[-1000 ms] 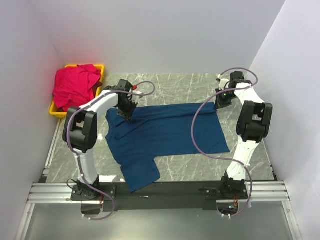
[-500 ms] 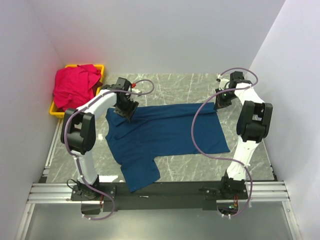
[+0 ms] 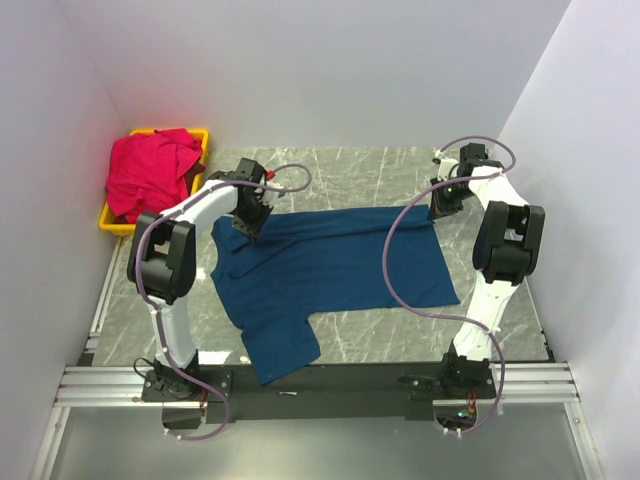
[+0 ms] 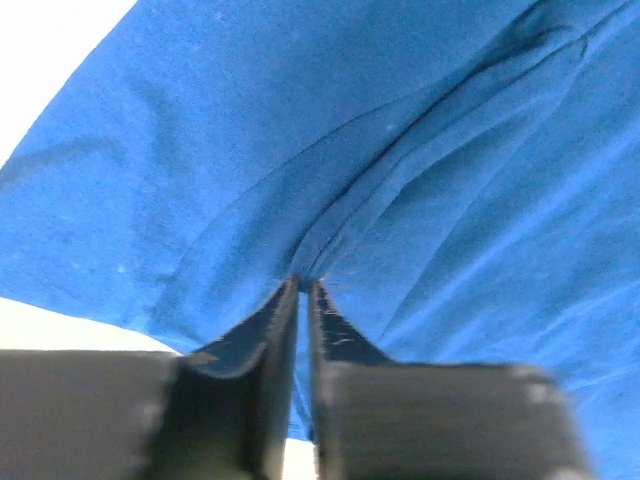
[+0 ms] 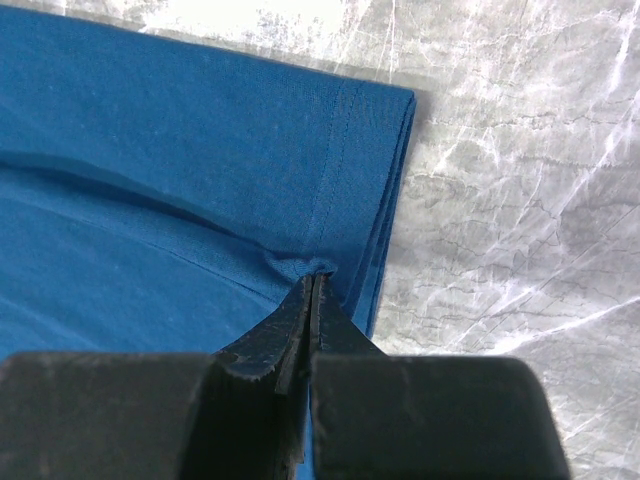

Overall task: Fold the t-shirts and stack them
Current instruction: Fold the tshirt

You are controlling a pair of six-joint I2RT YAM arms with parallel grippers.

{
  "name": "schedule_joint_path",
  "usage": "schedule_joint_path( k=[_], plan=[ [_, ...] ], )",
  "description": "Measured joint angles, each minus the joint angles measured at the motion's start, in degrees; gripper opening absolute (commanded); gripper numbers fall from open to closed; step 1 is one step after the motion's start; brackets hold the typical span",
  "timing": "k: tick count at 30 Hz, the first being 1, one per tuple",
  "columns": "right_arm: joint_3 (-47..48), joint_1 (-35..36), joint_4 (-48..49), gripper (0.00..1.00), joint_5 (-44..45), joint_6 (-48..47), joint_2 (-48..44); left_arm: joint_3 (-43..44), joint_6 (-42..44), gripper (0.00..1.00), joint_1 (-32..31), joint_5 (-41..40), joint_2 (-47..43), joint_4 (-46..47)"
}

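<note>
Table point(image 3: 420, 335): grey marble top, arm bases at its near edge.
Navy t-shirt point(image 3: 330, 270): spread flat across the middle of the table, one sleeve reaching toward the near edge.
Left gripper point(image 3: 248, 225): at the shirt's far left corner; jaws nearly together, tips nipping a crease of blue cloth.
Right gripper point(image 3: 440, 205): at the shirt's far right corner; jaws closed, a small bunch of hem pinched between the tips.
Red-pink t-shirt point(image 3: 150, 175): crumpled in the yellow bin point(image 3: 112, 225), far left, well apart from the navy one.
</note>
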Motion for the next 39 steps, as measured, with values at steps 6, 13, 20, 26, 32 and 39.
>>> schedule_joint_path(
  k=[6,13,20,26,32,39],
  plan=[
    [0.0,0.0,0.0,0.00,0.0,0.0,0.0,0.0,0.5,0.00,-2.0,0.4,0.0,-1.0],
    [0.0,0.0,0.0,0.00,0.1,0.0,0.0,0.4,-0.1,0.01,-7.5,4.1,-0.3,-4.6],
    [0.0,0.0,0.0,0.00,0.7,-0.4,0.0,2.4,-1.0,0.00,-12.6,6.9,-0.3,-7.3],
    [0.0,0.0,0.0,0.00,0.8,-0.7,0.0,2.6,-1.4,0.00,-15.3,9.2,-0.3,-8.4],
    [0.0,0.0,0.0,0.00,0.8,-0.7,0.0,4.7,-2.1,0.27,-16.1,10.4,-0.3,-8.6],
    [0.0,0.0,0.0,0.00,0.8,-0.9,0.0,3.0,-2.3,0.45,-13.9,11.1,-3.1,-8.2]
  ],
)
